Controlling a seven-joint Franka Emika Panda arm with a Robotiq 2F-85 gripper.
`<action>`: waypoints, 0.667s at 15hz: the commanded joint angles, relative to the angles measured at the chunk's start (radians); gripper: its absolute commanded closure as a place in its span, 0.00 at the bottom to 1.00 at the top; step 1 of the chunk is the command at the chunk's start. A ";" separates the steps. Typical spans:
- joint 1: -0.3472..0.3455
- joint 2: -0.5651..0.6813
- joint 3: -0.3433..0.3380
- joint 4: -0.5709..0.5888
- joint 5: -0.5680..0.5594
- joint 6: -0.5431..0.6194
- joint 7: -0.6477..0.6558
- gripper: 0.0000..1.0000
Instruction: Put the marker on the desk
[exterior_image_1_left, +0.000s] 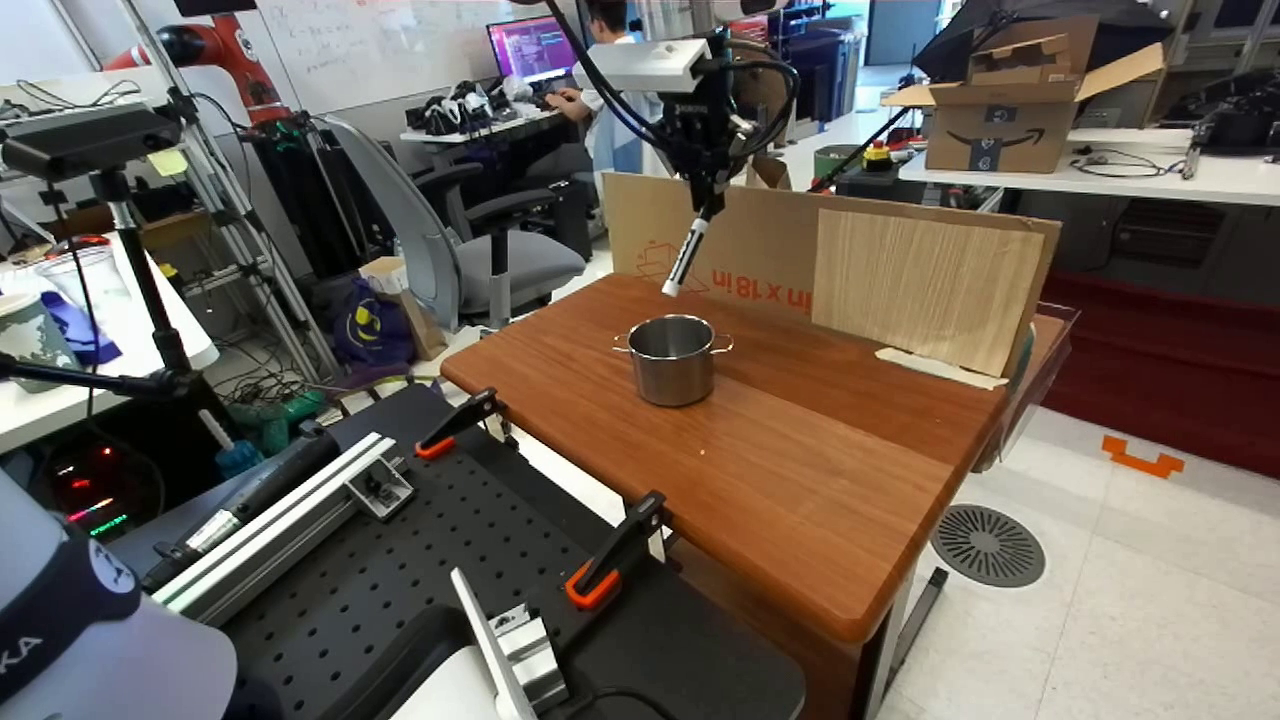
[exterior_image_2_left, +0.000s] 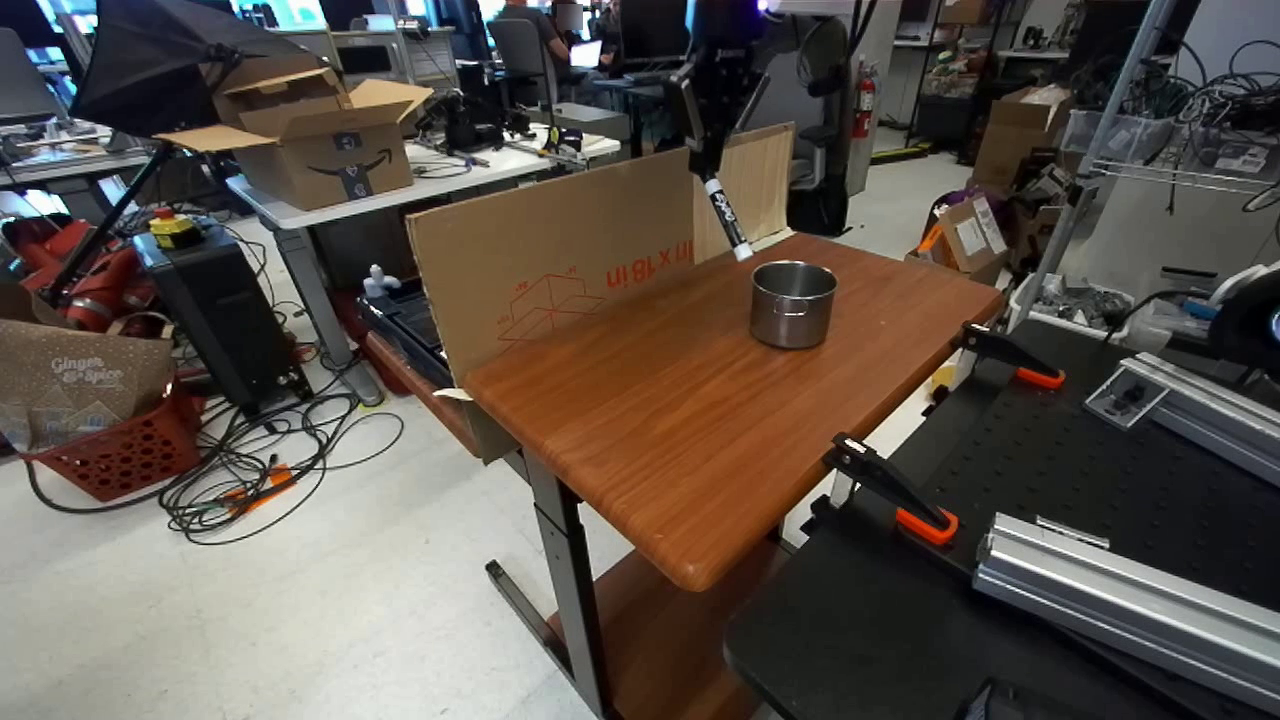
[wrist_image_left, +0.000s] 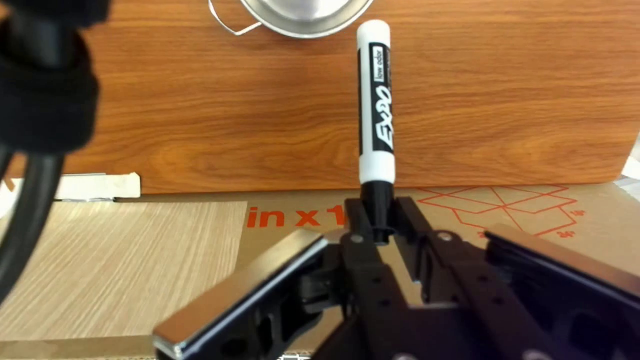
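The marker is white with a black label and a black cap. It shows in both exterior views (exterior_image_1_left: 687, 256) (exterior_image_2_left: 728, 219) and in the wrist view (wrist_image_left: 375, 100). My gripper (exterior_image_1_left: 709, 203) (exterior_image_2_left: 706, 170) (wrist_image_left: 381, 212) is shut on its black cap end. The marker hangs tilted in the air, white end down, above the back part of the reddish-brown desk (exterior_image_1_left: 800, 480) (exterior_image_2_left: 640, 400) (wrist_image_left: 240, 125). The marker's lower end is apart from the desk top. The grey metal cup (exterior_image_1_left: 674, 372) (exterior_image_2_left: 790, 318) (wrist_image_left: 306, 29) stands upright on the desk close to the marker's lower end.
A cardboard panel (exterior_image_1_left: 760, 240) (exterior_image_2_left: 560, 260) with a pale wood-grain sheet (exterior_image_1_left: 925, 285) stands along the desk's back edge. Black clamps with orange pads (exterior_image_1_left: 615, 555) (exterior_image_2_left: 890, 485) sit at the front edge, beside the black perforated bench (exterior_image_1_left: 440, 560).
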 joint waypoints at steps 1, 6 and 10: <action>0.028 0.014 0.006 0.032 -0.032 -0.035 0.025 0.95; 0.066 0.053 0.026 0.036 -0.037 -0.044 0.025 0.95; 0.076 0.097 0.042 0.035 -0.024 -0.028 0.014 0.95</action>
